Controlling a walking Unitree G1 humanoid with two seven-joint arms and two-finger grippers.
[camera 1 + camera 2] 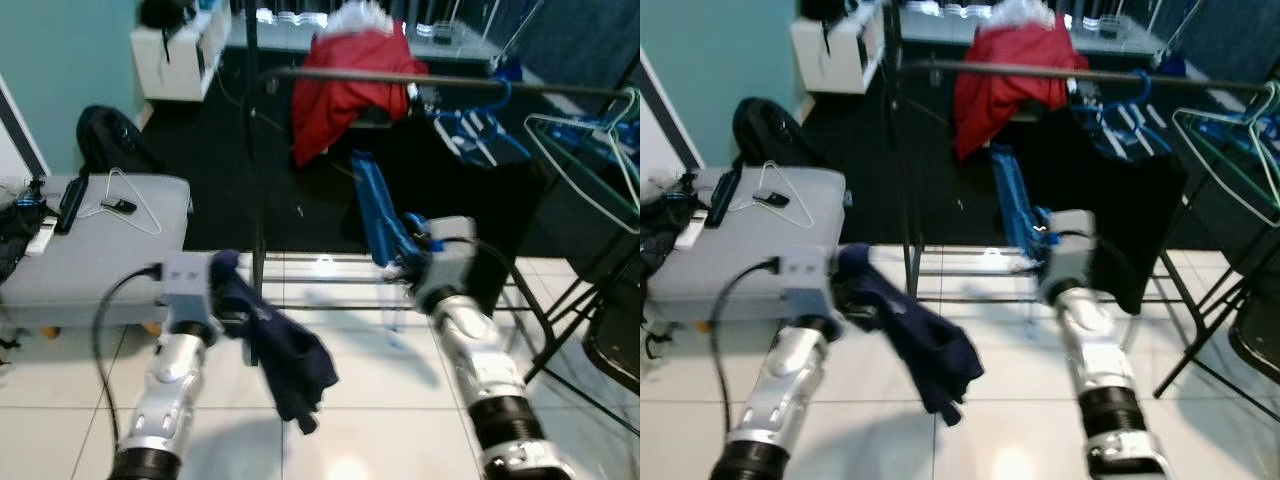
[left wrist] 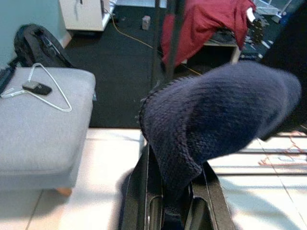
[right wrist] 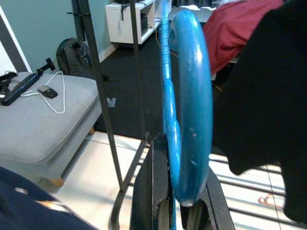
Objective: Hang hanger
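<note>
Right gripper (image 3: 176, 211) pinching blue hanger (image 1: 375, 215) | left gripper (image 2: 175, 211) clamping navy garment (image 1: 285, 350) | best: raise hook above rail (image 1: 450, 80), lower gently.

Grey ottoman (image 1: 95, 250) left with white wire hanger (image 1: 135, 205); red garment (image 1: 345, 85) behind.

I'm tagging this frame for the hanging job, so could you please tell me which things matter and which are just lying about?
For the job:
- blue hanger, held by right gripper
- navy garment, held by left gripper
- rail

Lying about:
- red cloth
- white hanger on grey ottoman
- black backpack
</note>
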